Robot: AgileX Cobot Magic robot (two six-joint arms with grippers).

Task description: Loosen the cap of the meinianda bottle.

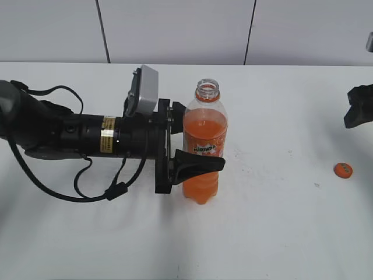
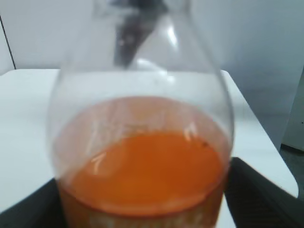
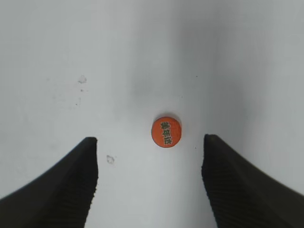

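The meinianda bottle (image 1: 204, 146) stands upright mid-table with its neck open and no cap on it. It holds orange drink and fills the left wrist view (image 2: 142, 156). My left gripper (image 1: 195, 137) is shut on the bottle's body at the label band, one finger in front and one behind. The orange cap (image 1: 343, 170) lies flat on the table at the far right. It shows in the right wrist view (image 3: 166, 131) with print on top. My right gripper (image 3: 149, 142) is open and empty, raised above the cap; it shows at the right edge of the exterior view (image 1: 360, 106).
The white table (image 1: 274, 233) runs back to a white panelled wall (image 1: 175, 29). The left arm's black cables (image 1: 93, 186) loop in the air to the left of the bottle.
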